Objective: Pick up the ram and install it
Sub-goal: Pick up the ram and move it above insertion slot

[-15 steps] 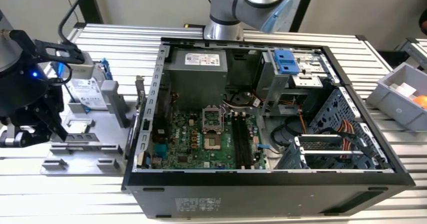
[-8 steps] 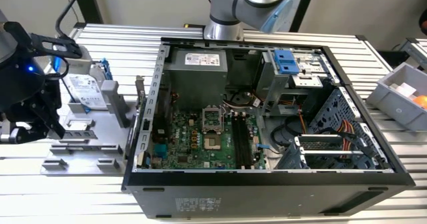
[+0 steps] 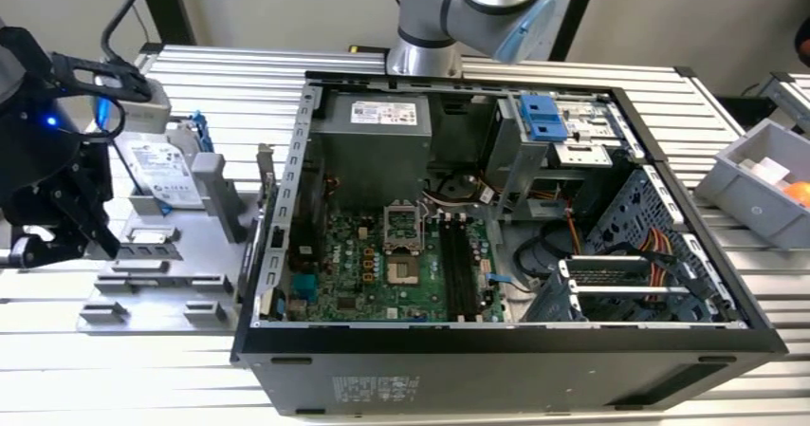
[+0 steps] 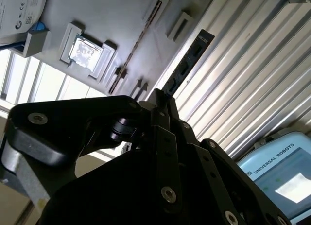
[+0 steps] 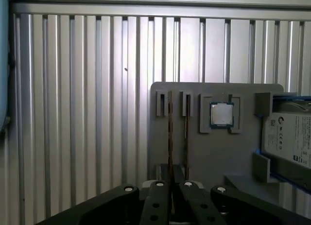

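Note:
The ram (image 4: 187, 64) is a dark, narrow stick that juts out from between my black fingers. My gripper (image 4: 163, 101) is shut on its near end. In the first wrist view the ram (image 5: 170, 132) shows edge-on as a thin line running from the gripper (image 5: 172, 183) over the grey holder (image 5: 204, 157). In the exterior view the gripper (image 3: 57, 222) hangs at the far left, beside the grey holder (image 3: 152, 284) and well away from the motherboard's black slots (image 3: 458, 265) inside the open computer case (image 3: 506, 350).
On the holder lie a square silver chip (image 5: 221, 114) and a hard drive (image 3: 158, 175). Another thin strip (image 5: 186, 128) stands in the slot next to the ram. The table (image 3: 228, 94) is ribbed metal. A grey bin (image 3: 760, 175) sits at the exterior view's right. The arm's base (image 3: 424, 56) stands behind the case.

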Available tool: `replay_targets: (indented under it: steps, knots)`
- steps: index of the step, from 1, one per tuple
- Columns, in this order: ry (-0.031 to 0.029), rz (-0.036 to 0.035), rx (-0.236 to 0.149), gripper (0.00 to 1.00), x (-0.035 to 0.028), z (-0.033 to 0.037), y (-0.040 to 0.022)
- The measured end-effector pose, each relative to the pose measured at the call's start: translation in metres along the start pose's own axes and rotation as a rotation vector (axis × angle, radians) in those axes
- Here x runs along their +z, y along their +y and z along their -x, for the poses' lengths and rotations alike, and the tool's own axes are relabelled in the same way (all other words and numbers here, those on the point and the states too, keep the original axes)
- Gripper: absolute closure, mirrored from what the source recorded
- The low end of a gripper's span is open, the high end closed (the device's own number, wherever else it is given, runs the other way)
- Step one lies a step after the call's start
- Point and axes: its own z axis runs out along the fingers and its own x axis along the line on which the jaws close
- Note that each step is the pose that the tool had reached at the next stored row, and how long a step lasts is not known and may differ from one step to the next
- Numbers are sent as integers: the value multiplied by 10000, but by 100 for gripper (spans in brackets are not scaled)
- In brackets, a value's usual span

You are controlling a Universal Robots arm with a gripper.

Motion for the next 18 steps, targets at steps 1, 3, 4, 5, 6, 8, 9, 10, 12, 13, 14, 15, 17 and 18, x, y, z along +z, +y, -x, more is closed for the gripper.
replay_targets:
  steps: [1,3,4,5,6,8,9,10,12,13,14,15,17,18]
  knots:
    - [0,0,0,100,-12,1,0]
    - [0,0,0,100,-42,1,1]
    - [-1,0,0,100,-56,2,1]
    - [0,0,0,100,-73,3,1]
    - [0,0,0,100,-87,3,1]
    - [0,0,1,100,-114,4,2]
    - [1,1,3,100,-129,4,2]
    - [0,0,4,100,-142,5,2]
    - [1,1,6,100,-173,6,3]
    - [0,0,6,100,-187,6,3]
    - [0,0,7,100,-202,7,3]
    - [1,1,8,100,-217,7,4]
    - [0,1,10,100,-244,8,4]
    - [1,1,10,100,-259,9,4]
